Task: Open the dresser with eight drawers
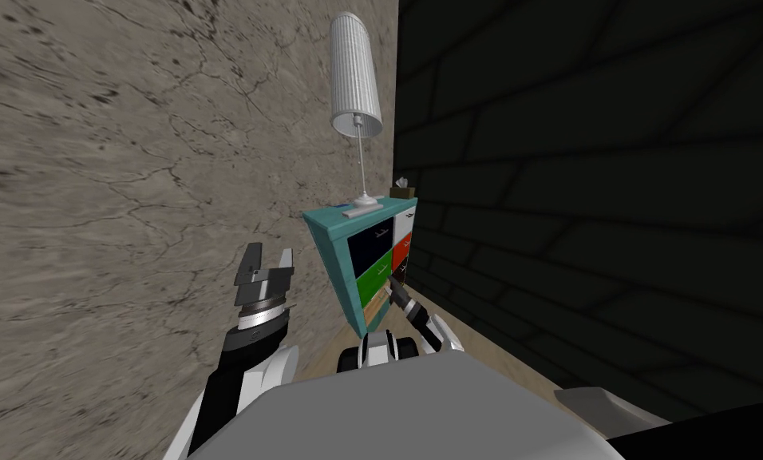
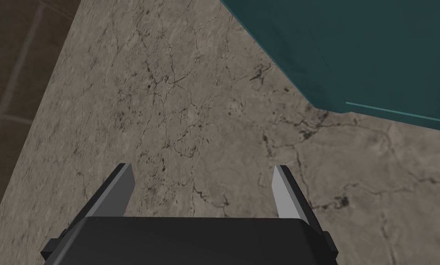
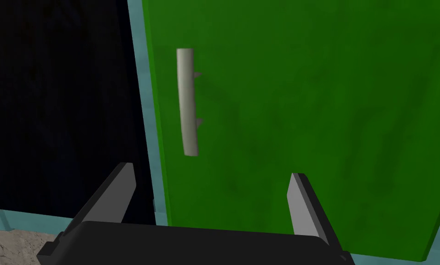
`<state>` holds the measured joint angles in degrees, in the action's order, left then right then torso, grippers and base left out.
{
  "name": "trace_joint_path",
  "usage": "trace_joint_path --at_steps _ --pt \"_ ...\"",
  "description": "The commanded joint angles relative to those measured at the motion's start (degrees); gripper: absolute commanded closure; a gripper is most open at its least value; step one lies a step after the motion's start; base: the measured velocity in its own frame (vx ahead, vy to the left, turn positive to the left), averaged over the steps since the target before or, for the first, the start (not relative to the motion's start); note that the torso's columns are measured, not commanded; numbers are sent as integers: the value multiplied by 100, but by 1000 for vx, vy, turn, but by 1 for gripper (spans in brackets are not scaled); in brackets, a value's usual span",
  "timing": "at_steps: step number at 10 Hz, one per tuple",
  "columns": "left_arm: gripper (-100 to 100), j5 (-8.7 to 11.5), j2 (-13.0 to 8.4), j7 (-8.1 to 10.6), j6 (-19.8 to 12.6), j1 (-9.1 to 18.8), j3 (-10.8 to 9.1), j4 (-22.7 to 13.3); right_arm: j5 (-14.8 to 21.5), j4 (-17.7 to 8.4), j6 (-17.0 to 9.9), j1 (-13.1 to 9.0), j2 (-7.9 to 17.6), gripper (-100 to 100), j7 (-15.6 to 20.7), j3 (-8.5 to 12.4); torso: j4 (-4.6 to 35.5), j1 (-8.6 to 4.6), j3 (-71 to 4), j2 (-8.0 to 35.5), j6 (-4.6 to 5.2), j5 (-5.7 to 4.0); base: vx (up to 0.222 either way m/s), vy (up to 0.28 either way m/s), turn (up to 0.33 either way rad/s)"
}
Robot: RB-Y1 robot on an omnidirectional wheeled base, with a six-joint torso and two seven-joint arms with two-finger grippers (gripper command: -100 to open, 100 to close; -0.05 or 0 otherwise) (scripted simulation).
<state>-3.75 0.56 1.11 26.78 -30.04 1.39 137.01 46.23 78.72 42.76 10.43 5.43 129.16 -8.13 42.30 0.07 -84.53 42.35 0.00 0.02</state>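
Two grippers, both with fingers spread apart, nothing held. Dresser [image 1: 348, 263] is a teal box with drawer fronts in all different colours, sitting right where the cracked beige surface [image 1: 116, 160] meets the dark brick one [image 1: 611, 200]. Lamp [image 1: 356, 80] and a tissue box [image 1: 402, 189] are on its top, the box at a corner. Right gripper [image 3: 212, 171] is up at the front, facing the green drawer [image 3: 306, 115]. The pale bar handle [image 3: 187, 101] is ahead of the fingers, untouched, near the edge by the dark drawer [image 3: 58, 101]. Left gripper [image 2: 203, 168] hangs beside the dresser's side, over the beige, not touching.
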Motion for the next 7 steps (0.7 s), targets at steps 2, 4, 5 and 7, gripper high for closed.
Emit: trace_joint_path --at_steps 2,4,5,7 --pt "0 0 0 0 0 0 0 0 163 -179 3 -69 -424 -100 457 -81 -2 -5 -4 -6 0 -2 -1 2 -6" --pt "0 0 0 0 0 0 0 0 220 -261 19 -98 -726 -100 618 -103 -2 -6 -5 -8 0 -2 0 0 0" --pt "0 0 0 0 0 0 0 0 231 -277 22 -104 -811 -100 649 -107 -2 -8 -5 -7 0 -2 0 0 0" --pt "0 0 0 0 0 0 0 0 254 -210 -139 -208 -754 -100 536 -125 -2 -9 -4 -6 1 -2 0 3 0"
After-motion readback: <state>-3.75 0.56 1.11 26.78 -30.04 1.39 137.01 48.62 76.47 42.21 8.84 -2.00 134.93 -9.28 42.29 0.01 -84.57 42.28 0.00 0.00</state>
